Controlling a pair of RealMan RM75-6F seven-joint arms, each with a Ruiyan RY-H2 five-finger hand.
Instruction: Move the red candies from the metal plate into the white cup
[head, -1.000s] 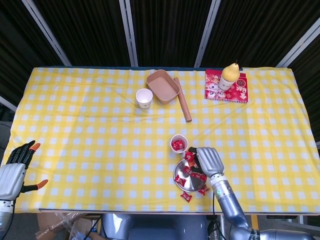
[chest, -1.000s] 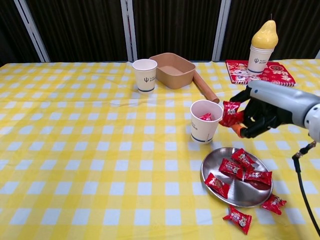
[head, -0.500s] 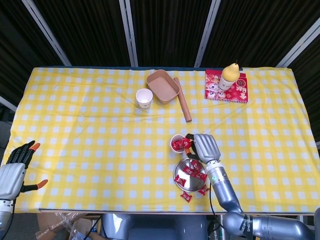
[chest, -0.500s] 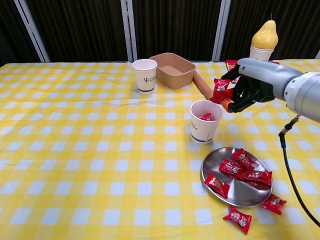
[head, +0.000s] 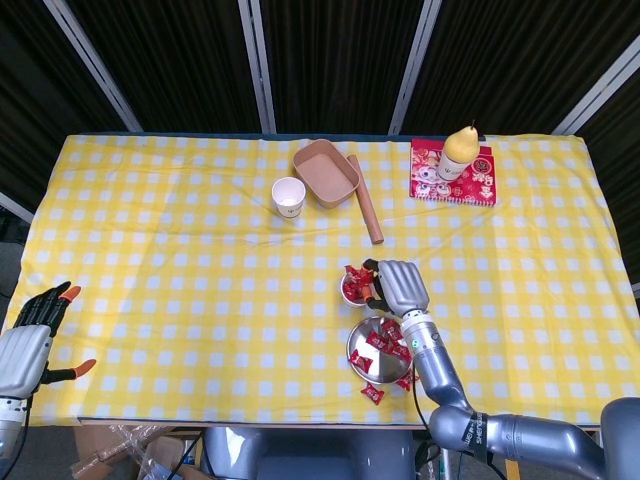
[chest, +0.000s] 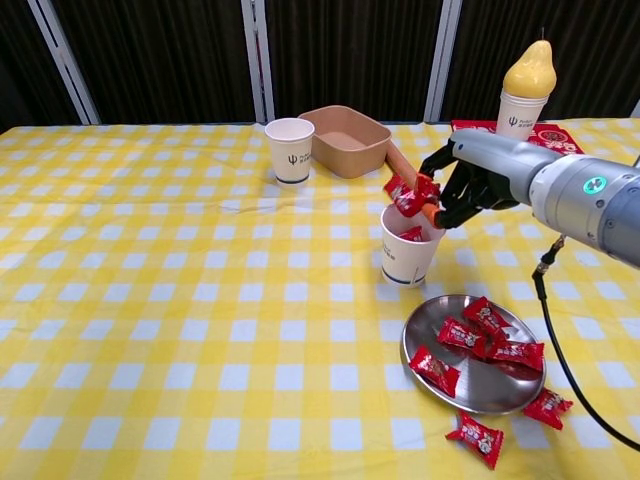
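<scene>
Item: my right hand (chest: 462, 182), pinching two red candies (chest: 410, 194) just above the mouth of the white cup (chest: 409, 246), which already holds red candy

Item: metal plate (chest: 497, 389), near the cup on the yellow checked counter (chest: 150, 300), holding four red candies (chest: 480, 338); two more wrapped candies (chest: 476, 436) lie on the cloth beside its rim

Item: my left hand (head: 35, 330), at the counter's left edge, fingers spread, holding nothing

Item: second white cup (chest: 290, 149), brown tray (chest: 345, 140), wooden roller (head: 365, 212), far side
</scene>
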